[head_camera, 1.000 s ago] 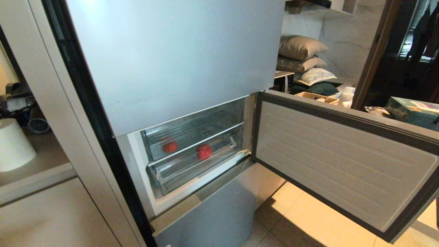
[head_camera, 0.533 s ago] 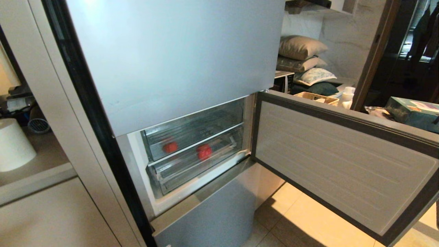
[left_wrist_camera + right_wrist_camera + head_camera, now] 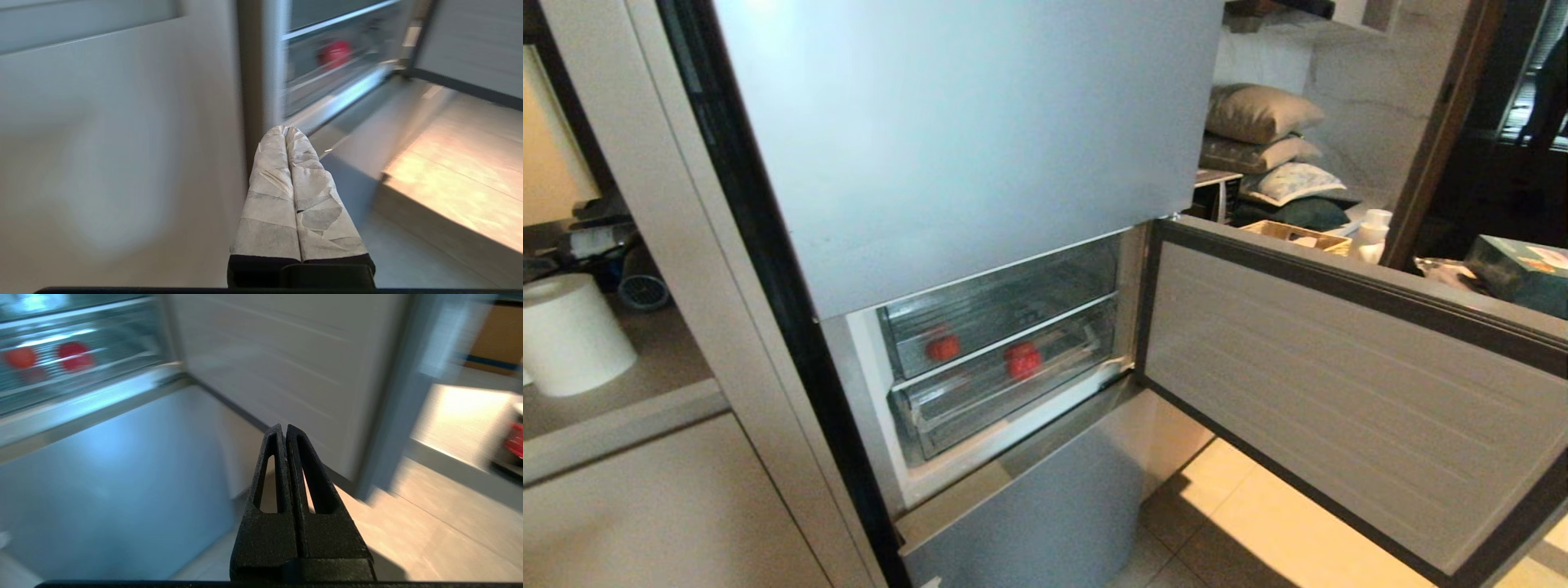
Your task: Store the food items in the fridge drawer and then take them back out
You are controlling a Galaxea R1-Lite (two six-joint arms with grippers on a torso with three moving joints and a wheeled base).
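Food items: two small round glossy red fruits, one [image 3: 943, 348] behind the upper clear compartment front, the other [image 3: 1023, 361] just right of it and a little lower, at the centre of the head frame
Fridge drawer: wide clear plastic pull-out bin [image 3: 996, 400] with ribbed bottom, pushed in, just below the white front strip; whether the second fruit sits in it or above it I cannot tell
Fridge door: grey-lined swing door [image 3: 1339, 392], open, filling the right of the head frame
Left gripper [image 3: 286, 130]: white-wrapped fingers pressed together, nothing held; fruit lies ahead toward the upper right of its frame
Right gripper [image 3: 284, 426]: black fingers closed, empty; fruits lie toward the upper left of its frame
Nearer arm: by my judgement the left, though both are well apart from the drawer
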